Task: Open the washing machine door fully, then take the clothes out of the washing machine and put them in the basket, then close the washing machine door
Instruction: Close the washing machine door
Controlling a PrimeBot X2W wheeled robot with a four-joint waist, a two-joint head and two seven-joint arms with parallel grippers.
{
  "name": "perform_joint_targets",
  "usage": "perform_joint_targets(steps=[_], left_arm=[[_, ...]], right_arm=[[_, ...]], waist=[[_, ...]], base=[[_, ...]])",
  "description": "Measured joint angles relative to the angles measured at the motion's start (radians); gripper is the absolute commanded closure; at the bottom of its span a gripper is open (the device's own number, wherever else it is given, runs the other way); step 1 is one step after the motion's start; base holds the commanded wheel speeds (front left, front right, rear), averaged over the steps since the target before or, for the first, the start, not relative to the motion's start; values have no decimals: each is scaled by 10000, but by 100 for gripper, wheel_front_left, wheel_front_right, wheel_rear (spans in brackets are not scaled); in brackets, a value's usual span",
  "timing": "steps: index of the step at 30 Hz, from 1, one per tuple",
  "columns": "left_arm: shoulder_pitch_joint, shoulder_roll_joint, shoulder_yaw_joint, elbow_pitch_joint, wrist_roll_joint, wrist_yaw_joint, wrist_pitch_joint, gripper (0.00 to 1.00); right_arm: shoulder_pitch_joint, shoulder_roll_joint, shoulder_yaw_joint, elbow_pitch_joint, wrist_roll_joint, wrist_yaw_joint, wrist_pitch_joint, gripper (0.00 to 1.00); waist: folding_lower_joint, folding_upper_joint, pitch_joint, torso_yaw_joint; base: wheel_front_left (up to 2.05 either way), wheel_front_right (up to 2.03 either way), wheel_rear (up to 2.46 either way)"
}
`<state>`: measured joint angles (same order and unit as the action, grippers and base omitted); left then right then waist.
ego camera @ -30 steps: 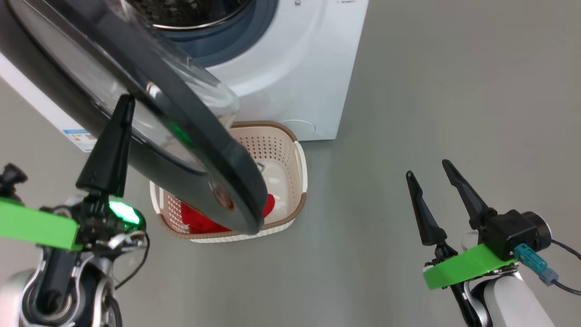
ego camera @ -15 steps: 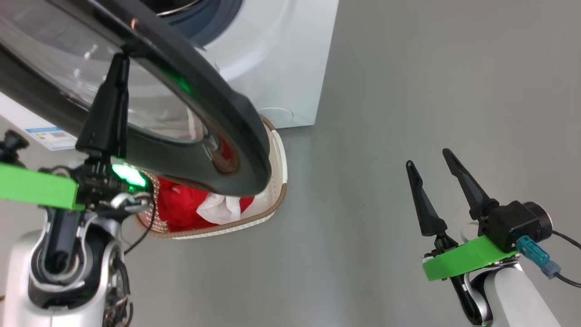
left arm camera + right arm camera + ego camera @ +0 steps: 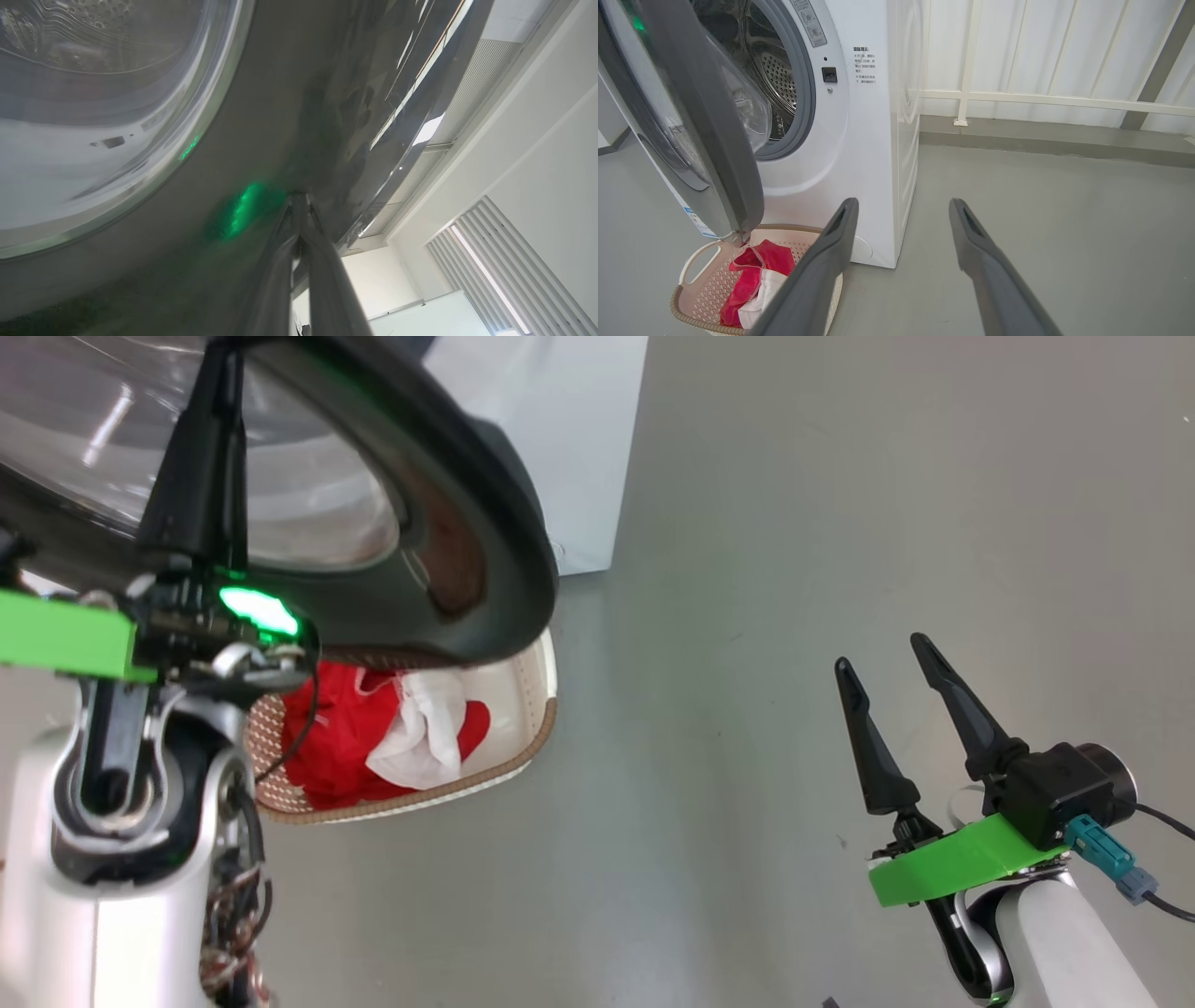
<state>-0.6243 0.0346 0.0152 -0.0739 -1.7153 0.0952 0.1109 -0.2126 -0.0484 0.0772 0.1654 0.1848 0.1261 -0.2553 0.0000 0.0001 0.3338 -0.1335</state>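
1. Head view: the left end effector [image 3: 220, 364], clenched empty, touches the washing machine door [image 3: 471, 504] at its black rim.
2. The right end effector [image 3: 881, 655] is released, holding nothing.
3. The clothes [image 3: 322, 747] lie in the basket [image 3: 534, 737] beneath the partly open door.

Left gripper [image 3: 220, 355] raised at the left, its 2 fingers pressed together; right gripper [image 3: 881, 653] low, fingers spread wide

nothing reads clearly. on the washing machine [image 3: 878, 154] front, right of its drum opening, small chinese print [image 3: 865, 65] is too tiny; the blue label [image 3: 692, 219] low on its front too.
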Motion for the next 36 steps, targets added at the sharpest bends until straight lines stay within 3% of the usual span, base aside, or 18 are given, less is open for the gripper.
perform_joint_targets(steps=[21, 36], left_arm=[[-2196, 161, 12, 1854, 616, -441, -261, 100], [-2318, 222, 10, 2196, 696, -706, -153, 100]], right_arm=[[-265, 4, 77, -201, 75, 0, 0, 0], [-374, 4, 75, -196, 88, 0, 0, 0]], waist=[[0, 0, 836, -770], [0, 0, 862, -753]], base=[[0, 0, 0], [0, 0, 0]])
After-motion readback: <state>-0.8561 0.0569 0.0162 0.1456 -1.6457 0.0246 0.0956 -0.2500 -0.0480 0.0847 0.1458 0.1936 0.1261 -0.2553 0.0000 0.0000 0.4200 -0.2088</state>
